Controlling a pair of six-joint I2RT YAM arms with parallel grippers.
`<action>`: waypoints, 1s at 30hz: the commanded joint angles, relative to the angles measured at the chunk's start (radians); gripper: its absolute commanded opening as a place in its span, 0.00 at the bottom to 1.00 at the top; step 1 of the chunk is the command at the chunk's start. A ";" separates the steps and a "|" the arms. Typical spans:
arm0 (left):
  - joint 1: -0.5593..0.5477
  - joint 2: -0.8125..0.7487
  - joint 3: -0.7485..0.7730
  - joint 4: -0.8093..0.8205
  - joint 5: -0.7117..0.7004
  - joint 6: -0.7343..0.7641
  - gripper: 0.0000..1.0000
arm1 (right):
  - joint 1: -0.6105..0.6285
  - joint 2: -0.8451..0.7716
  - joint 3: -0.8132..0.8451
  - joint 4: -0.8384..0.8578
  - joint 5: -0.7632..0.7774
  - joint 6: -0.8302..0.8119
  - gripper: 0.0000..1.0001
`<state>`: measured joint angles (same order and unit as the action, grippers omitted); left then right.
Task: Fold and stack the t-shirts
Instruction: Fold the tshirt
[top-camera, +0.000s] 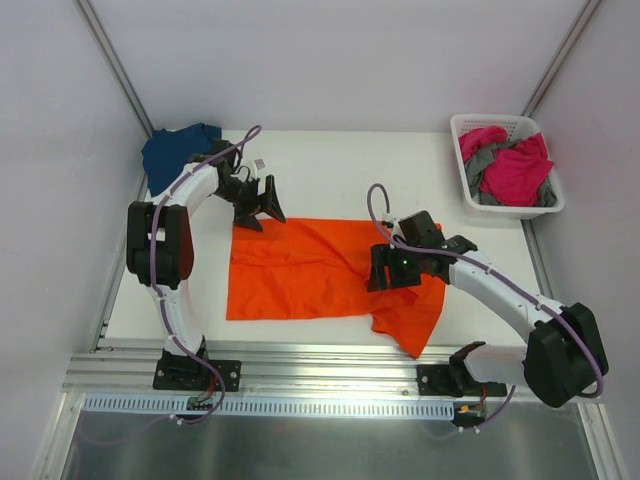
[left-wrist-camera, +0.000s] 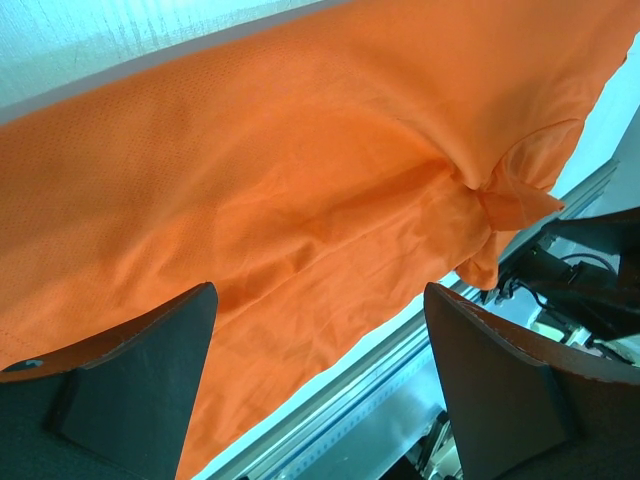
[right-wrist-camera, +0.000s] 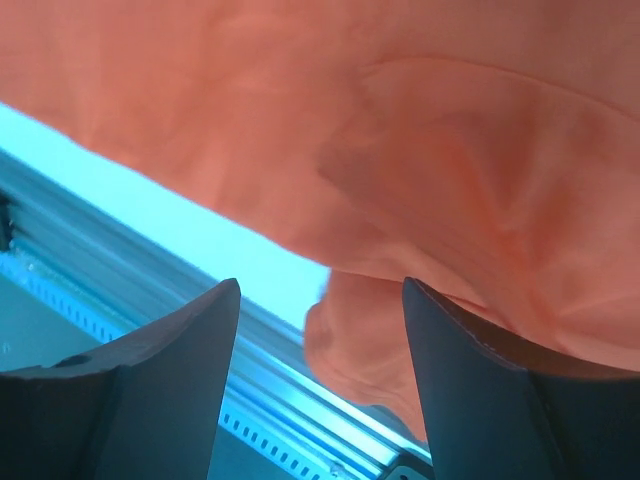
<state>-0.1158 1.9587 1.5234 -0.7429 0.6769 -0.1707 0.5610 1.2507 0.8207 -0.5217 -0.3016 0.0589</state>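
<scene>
White table (top-camera: 330, 170), orange t-shirt (top-camera: 300, 270) spread mid-table, navy t-shirt (top-camera: 175, 150) far-left corner, white basket (top-camera: 515, 211) far-right corner

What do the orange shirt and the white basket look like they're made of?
Orange shirt: thin, soft, matte cloth; it wrinkles and drapes, and the left wrist view shows a fine dotted weave, perhaps a synthetic knit. Basket: stiff white plastic, judging by its slotted walls and smooth rim.
</scene>
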 joint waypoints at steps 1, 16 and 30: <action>0.010 -0.061 -0.019 -0.016 -0.003 0.019 0.86 | -0.079 -0.001 0.000 0.022 0.041 -0.021 0.70; 0.008 -0.103 -0.054 -0.016 -0.039 0.048 0.87 | -0.213 0.150 0.129 0.123 0.010 -0.027 0.69; 0.007 -0.093 -0.040 -0.018 -0.034 0.043 0.87 | -0.061 0.089 -0.031 0.043 -0.036 0.067 0.69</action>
<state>-0.1162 1.9102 1.4746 -0.7460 0.6437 -0.1417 0.4355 1.4139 0.8200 -0.4335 -0.3000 0.0811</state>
